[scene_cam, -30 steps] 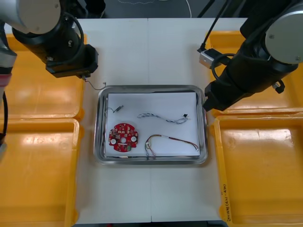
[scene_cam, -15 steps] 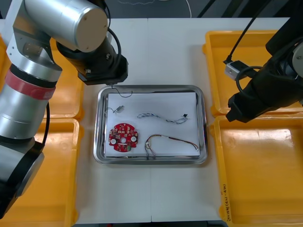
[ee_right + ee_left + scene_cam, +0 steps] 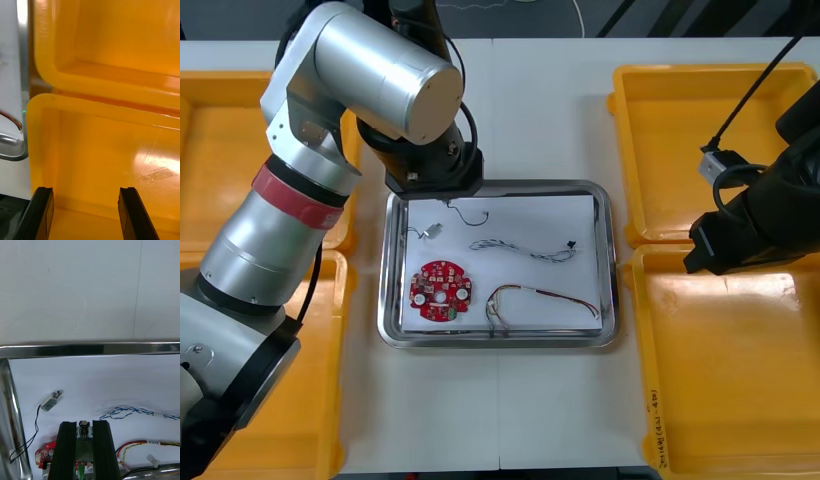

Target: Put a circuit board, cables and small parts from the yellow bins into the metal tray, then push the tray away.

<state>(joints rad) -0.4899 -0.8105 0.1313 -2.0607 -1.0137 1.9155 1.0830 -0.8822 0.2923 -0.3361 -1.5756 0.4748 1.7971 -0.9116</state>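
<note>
Shiny metal tray, white inside, sits between the yellow plastic bins. Already in it: round red circuit board, twisted blue and white cable, red and yellow cable, and one small boxy metal part with a thin black lead.

Left gripper hangs over the tray's far left corner, black fingers closed narrowly on a second small metal part. Its dark lead dangles over the white lining.

Right gripper hovers over the near right bin, fingers spread wide, nothing between them.

Step in hand, as judged: set down the held part. To do it well:
- Descend low before releasing, over the bare white patch between the first part and the blue and white cable, so it neither bounces nor lands on another lead.
- Keep the dangling lead inside the rim.

Tray push not yet done.
</note>
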